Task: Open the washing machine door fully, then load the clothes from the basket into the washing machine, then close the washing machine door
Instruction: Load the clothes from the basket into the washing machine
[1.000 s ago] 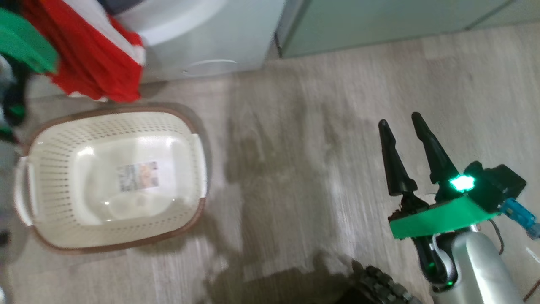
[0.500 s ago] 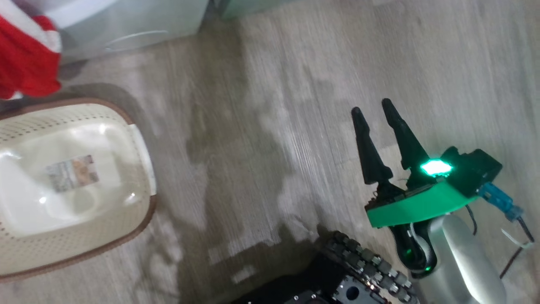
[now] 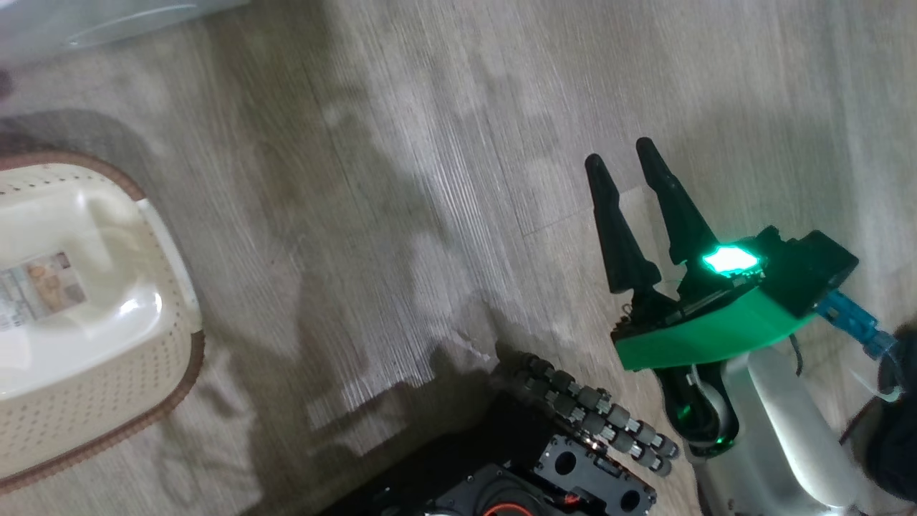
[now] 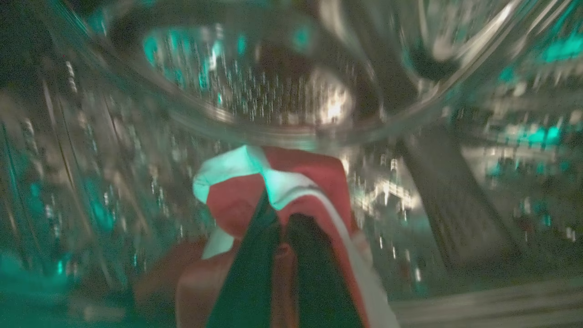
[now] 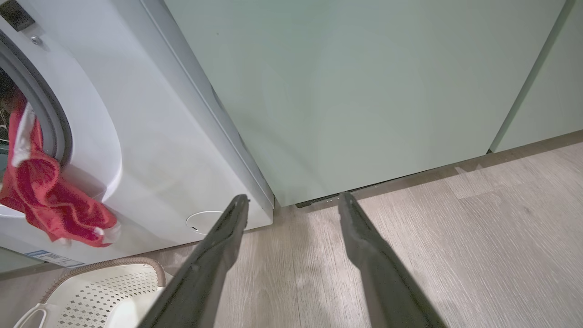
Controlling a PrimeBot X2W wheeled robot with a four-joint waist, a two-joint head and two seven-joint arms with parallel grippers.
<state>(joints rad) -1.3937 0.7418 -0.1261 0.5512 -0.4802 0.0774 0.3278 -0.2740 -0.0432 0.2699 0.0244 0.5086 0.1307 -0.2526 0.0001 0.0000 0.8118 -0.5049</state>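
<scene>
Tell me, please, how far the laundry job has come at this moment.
Done: the basket looks empty where it shows, its floor bare around the sticker. In hand: the left fingers are shut on a red jersey inside the drum, while red cloth hangs out of the washing machine's opening. Left: tuck that in, release, close the door.

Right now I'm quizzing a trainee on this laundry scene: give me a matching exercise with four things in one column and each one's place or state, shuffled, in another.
1. cream perforated plastic basket
2. red jersey with white trim
3. right gripper
4. left gripper

A. jaws shut on the jersey
B. jaws spread, holding nothing
C. draped from the white washing machine's mouth
D. on the wooden floor, no clothes in the part seen

Pairs: 1-D, 2-C, 3-B, 4-A
</scene>
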